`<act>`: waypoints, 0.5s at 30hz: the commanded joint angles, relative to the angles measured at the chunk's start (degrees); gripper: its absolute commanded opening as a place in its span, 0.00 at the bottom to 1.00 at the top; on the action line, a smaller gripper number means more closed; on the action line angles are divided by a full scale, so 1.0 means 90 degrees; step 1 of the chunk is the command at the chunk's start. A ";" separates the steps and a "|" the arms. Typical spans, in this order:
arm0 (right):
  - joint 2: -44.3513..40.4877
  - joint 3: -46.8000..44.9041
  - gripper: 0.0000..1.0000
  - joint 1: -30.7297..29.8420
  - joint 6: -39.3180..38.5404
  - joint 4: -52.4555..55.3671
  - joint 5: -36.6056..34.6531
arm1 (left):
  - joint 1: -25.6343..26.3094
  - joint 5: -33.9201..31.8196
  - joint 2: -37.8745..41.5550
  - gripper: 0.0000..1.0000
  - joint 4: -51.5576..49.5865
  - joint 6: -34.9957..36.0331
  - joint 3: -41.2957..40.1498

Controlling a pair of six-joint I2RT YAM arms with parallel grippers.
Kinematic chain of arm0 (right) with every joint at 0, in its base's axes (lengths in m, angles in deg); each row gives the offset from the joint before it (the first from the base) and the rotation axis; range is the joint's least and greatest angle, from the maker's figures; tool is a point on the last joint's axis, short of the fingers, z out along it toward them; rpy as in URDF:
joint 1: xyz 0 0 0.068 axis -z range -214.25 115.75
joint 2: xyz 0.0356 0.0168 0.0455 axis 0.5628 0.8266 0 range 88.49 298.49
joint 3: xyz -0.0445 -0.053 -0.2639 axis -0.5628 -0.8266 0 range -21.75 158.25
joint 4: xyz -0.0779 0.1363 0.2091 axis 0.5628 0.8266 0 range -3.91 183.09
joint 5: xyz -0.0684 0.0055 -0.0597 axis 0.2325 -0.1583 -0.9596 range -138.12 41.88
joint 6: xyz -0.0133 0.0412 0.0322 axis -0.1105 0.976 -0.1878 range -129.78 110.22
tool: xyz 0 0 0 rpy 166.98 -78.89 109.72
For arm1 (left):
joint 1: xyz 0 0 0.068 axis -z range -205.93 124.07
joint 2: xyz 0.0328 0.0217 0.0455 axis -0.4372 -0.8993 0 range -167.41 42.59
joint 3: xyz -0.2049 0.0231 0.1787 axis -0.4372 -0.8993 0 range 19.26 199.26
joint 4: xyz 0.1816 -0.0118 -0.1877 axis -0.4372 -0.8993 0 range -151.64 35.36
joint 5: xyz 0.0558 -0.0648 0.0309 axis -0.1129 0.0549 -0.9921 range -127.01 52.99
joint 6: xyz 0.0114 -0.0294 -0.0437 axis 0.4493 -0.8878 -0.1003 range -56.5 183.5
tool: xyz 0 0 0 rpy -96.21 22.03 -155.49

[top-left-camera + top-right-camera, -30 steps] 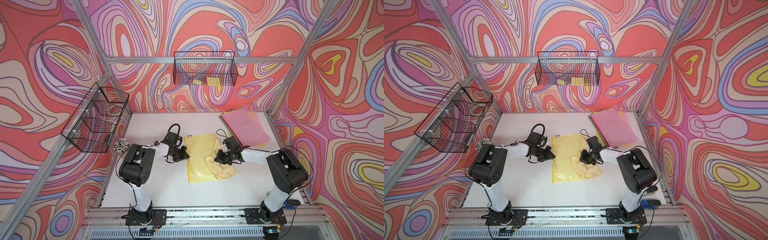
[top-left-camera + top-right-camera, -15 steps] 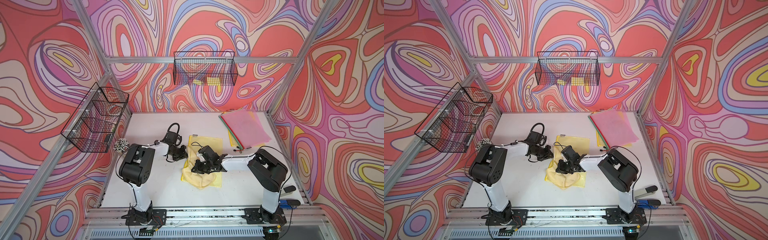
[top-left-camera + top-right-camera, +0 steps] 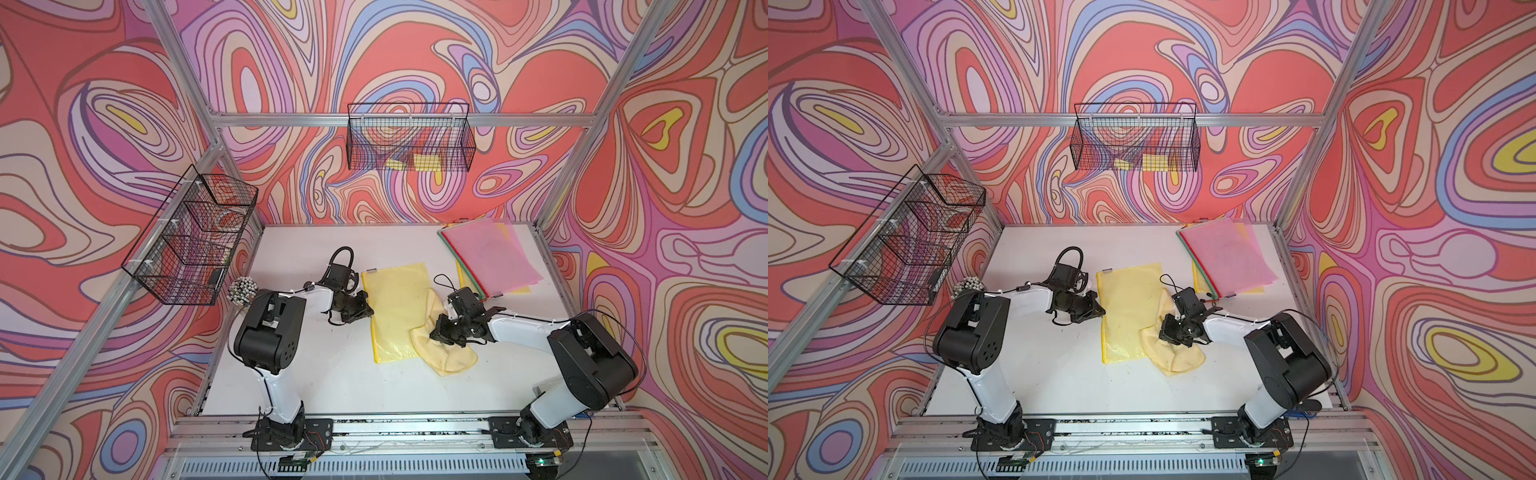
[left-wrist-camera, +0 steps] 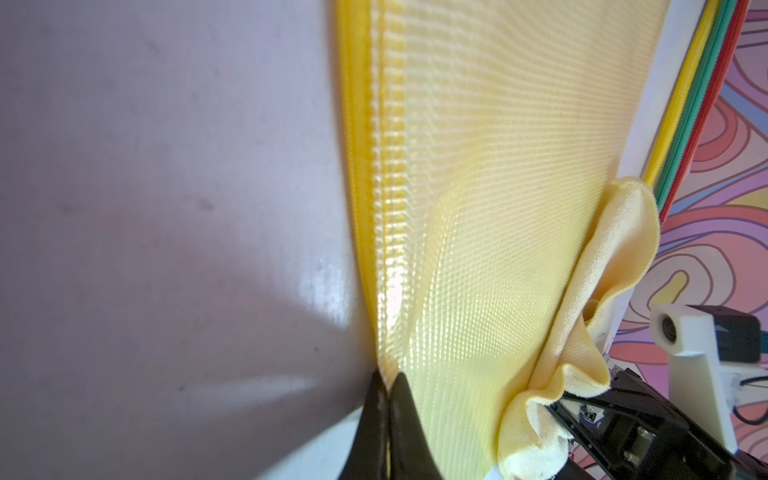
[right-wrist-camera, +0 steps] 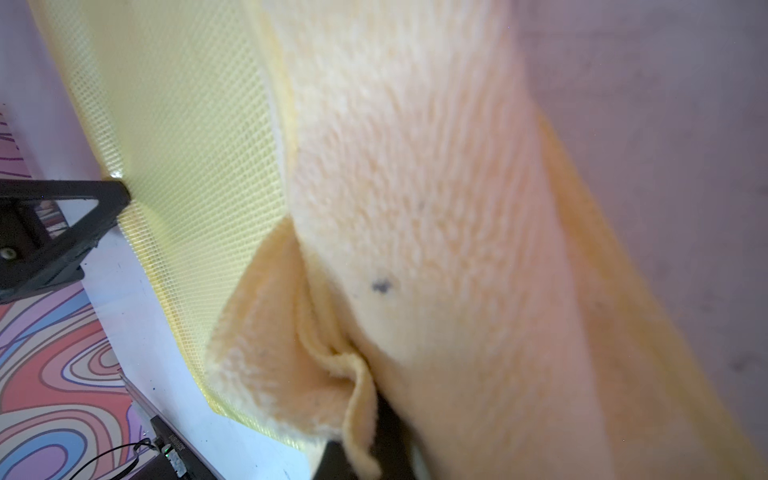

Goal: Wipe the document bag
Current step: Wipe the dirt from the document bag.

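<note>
1. At the centre of the white table (image 3: 332,374), a yellow mesh document bag (image 3: 392,299) lies flat, its long sides running from 12 o'clock to 6 o'clock in both top views.
2. The left gripper (image 3: 369,309) meets the bag at its 9 o'clock edge. The left wrist view shows the two black fingertips (image 4: 407,424) pressed together on the zipper hem, pinching it.
3. The right gripper (image 3: 438,332) sits at the bag's 4 o'clock side, its jaws clamped on a gathered fold of a pale yellow cloth (image 3: 446,357) (the right wrist view shows a small dark speck on the pile).
4. The cloth drapes over the bag's 3 o'clock edge and its 5 o'clock corner, with the rest spilling onto the bare tabletop.
5. A stack of folders (image 3: 492,255), pink on top with yellow, green and red edges beneath, rests at the table's 1 o'clock corner, near the bag but apart from it.
6. One wire basket (image 3: 409,139) hangs on the back wall at 12 o'clock, holding small yellow items.
7. A second, divided basket (image 3: 191,241) hangs on the side wall at 10 o'clock, with a beaded ball (image 3: 242,289) just below it at the table's edge.
</note>
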 commanded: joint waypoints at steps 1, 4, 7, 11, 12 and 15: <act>0.0358 0.0567 0.00 -0.0710 0.0179 0.0417 -0.0190 | -0.0124 -0.0665 0.0024 0.00 -0.0158 -0.0146 -0.0250; 0.0886 0.1403 0.00 -0.1593 0.0378 0.0403 -0.0225 | -0.0131 -0.0664 0.0024 0.00 -0.0078 -0.0232 -0.0280; 0.1430 0.1885 0.00 -0.2095 0.0592 0.0090 -0.0019 | -0.0124 -0.0714 -0.0003 0.00 -0.0075 -0.0275 -0.0288; 0.1739 0.1892 0.00 -0.2209 0.0815 -0.0387 0.0217 | -0.0124 -0.0700 -0.0024 0.00 -0.0004 -0.0325 -0.0323; 0.1766 0.1852 0.00 -0.2209 0.0815 -0.0377 0.0208 | -0.0124 -0.0686 -0.0039 0.00 -0.0002 -0.0323 -0.0319; 0.1641 0.1646 0.00 -0.2102 0.0769 -0.0233 0.0052 | -0.0124 -0.0656 -0.0043 0.00 -0.0015 -0.0288 -0.0300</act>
